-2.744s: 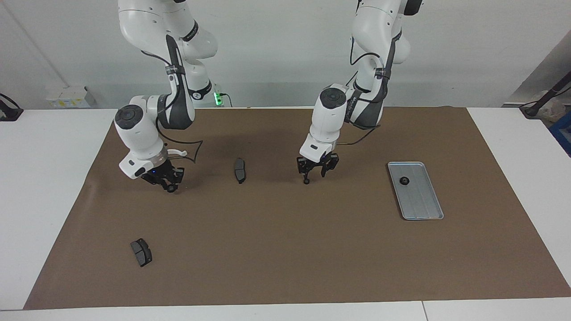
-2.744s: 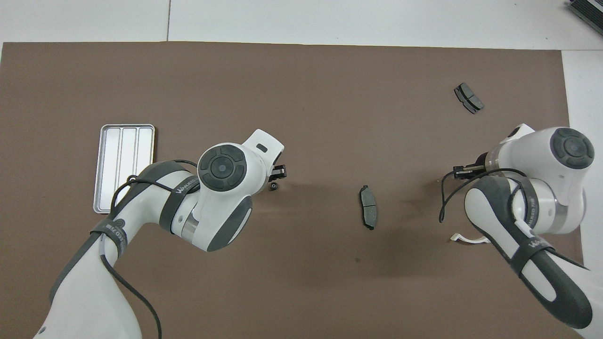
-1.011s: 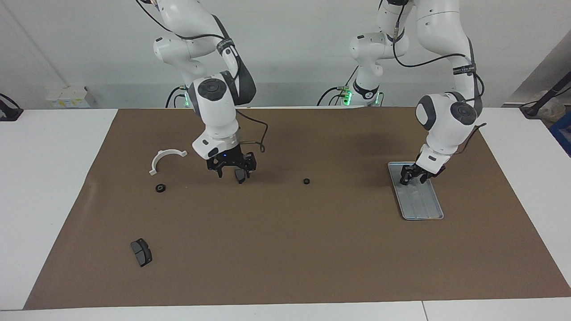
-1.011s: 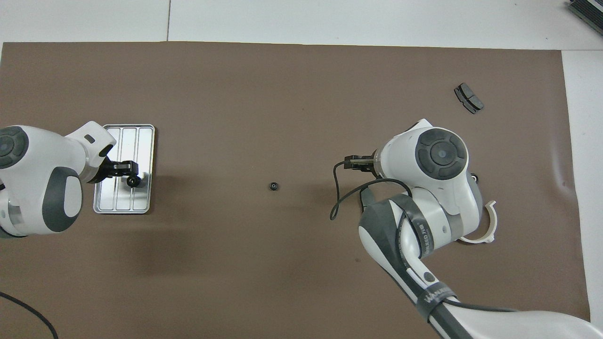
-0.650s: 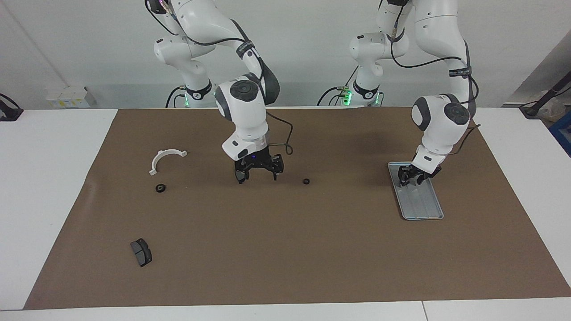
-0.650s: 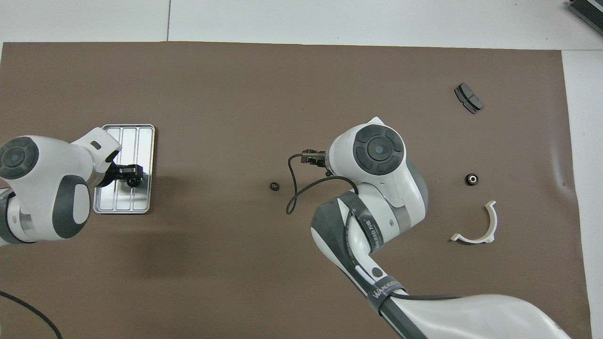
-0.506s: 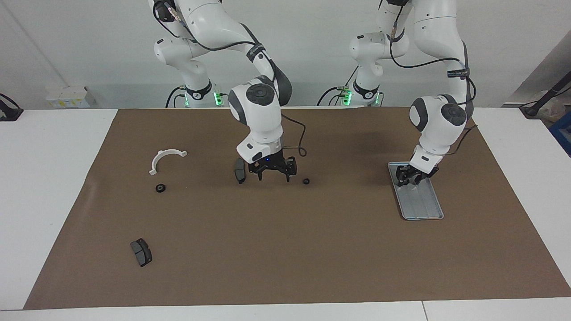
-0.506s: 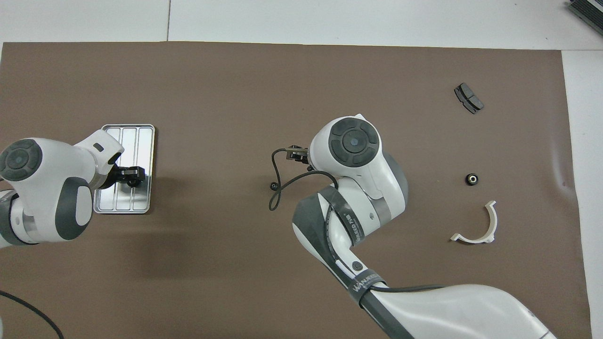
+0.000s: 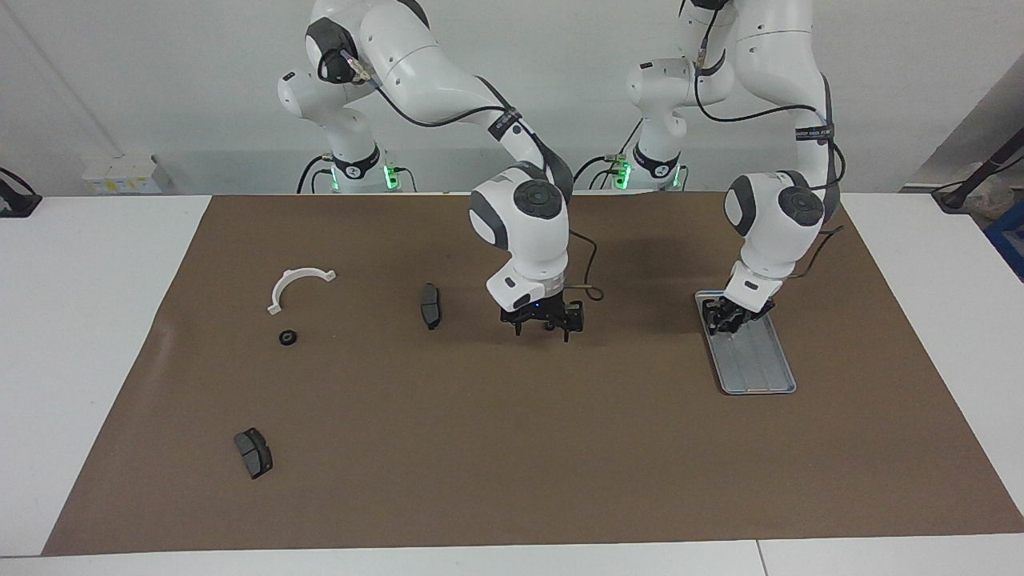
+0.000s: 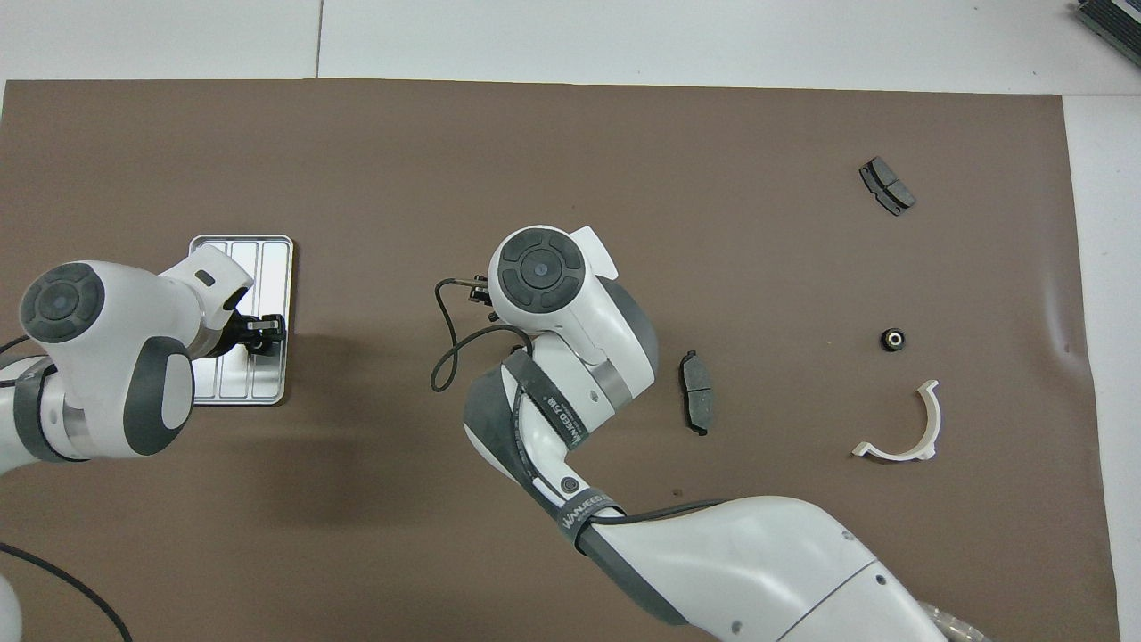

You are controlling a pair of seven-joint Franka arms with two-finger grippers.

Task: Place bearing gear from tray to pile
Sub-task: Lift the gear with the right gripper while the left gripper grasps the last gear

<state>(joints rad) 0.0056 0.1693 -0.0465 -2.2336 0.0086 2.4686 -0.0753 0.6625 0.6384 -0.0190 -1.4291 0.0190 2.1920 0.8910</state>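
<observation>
The silver-grey tray (image 9: pixel 756 364) lies on the brown mat at the left arm's end; it also shows in the overhead view (image 10: pixel 267 259). My left gripper (image 9: pixel 724 322) is low on the tray's end nearer the robots, closing on a dark bearing gear there, and shows from above (image 10: pixel 265 332). My right gripper (image 9: pixel 544 330) is open and low at the mat's middle, its fingers astride the spot where a small dark gear lay; that gear is hidden now. The pile's parts lie spread: a white bracket (image 9: pixel 296 285), a gear (image 9: pixel 287 338) and two brake pads.
One brake pad (image 9: pixel 430 305) lies beside the right gripper, toward the right arm's end. The other brake pad (image 9: pixel 254 452) lies farther from the robots near the mat's corner. The right arm's cable loops over the mat (image 10: pixel 446 357).
The right gripper moved from the bracket's area past the brake pad to the small gear at the middle. The left gripper left that gear, went to the tray and closed in on the gear there.
</observation>
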